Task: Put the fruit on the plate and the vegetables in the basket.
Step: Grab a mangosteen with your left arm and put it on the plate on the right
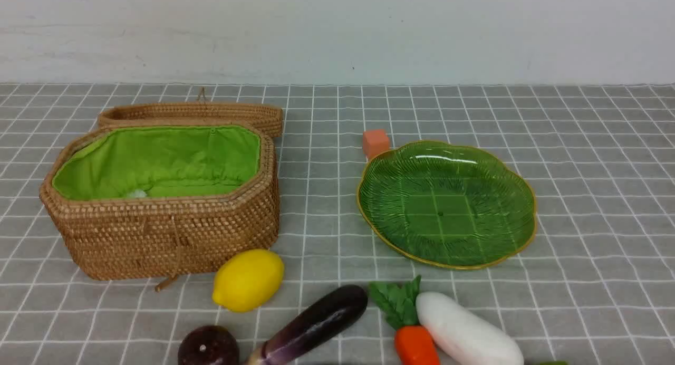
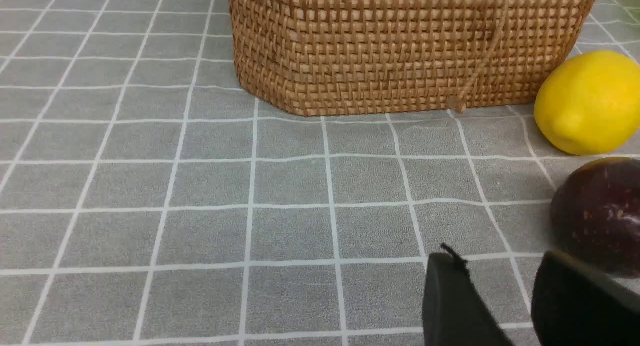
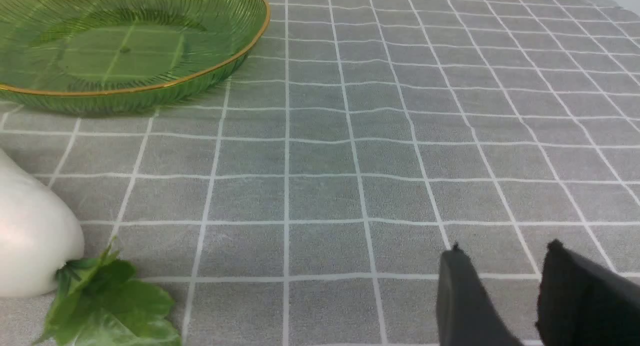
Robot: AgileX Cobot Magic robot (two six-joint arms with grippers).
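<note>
Nearest you, along the near edge, lie the maroon fruit (image 1: 208, 346), the eggplant (image 1: 316, 323), the carrot (image 1: 414, 346) and the white radish (image 1: 466, 333). Your left gripper (image 2: 497, 256) sits low over the checked cloth (image 1: 580, 301), jaws apart and empty, beside the maroon fruit. Your right gripper (image 3: 505, 247) sits equally low, parted on nothing. The glossy lemon (image 1: 248, 279) rests against the basket (image 1: 158, 238), and the green plate (image 1: 445, 204) lies to the basket's right.
</note>
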